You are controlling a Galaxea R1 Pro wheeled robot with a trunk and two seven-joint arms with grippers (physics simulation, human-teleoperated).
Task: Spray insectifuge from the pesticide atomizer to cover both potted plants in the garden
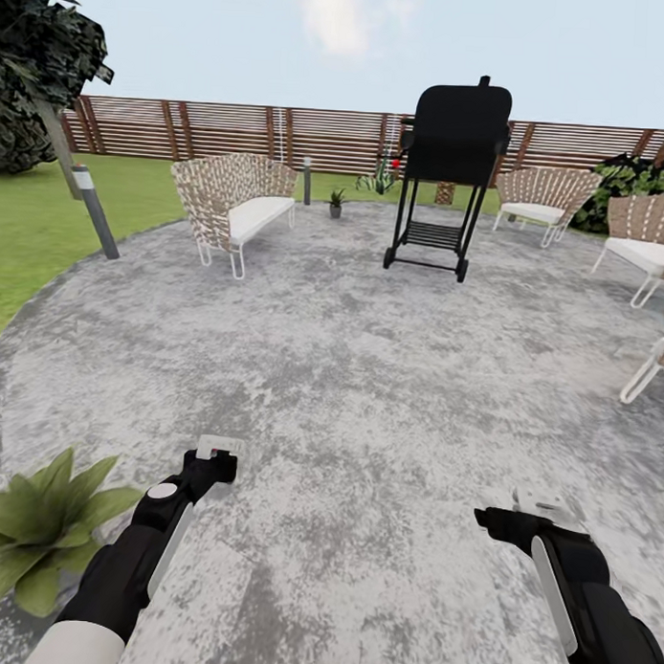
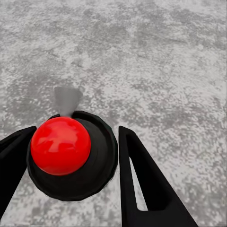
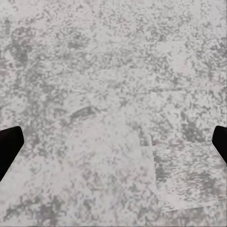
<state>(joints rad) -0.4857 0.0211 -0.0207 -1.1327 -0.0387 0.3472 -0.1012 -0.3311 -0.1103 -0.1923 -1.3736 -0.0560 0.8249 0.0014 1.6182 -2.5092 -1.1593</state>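
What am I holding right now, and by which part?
The left gripper clamps the pesticide atomizer, seen end-on, with a finger against each side of its dark round body. The right gripper is open and holds nothing.

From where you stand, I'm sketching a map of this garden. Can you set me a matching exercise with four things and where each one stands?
Things:
1. grill
2. bench
3. lamp
4. leafy plant

Places:
A. far left part of the patio
B. nearest the robot, at the patio's left rim
C. far middle of the patio
D. on the lawn, just off the patio's left rim

Pairs: 1-C, 2-A, 3-D, 4-B
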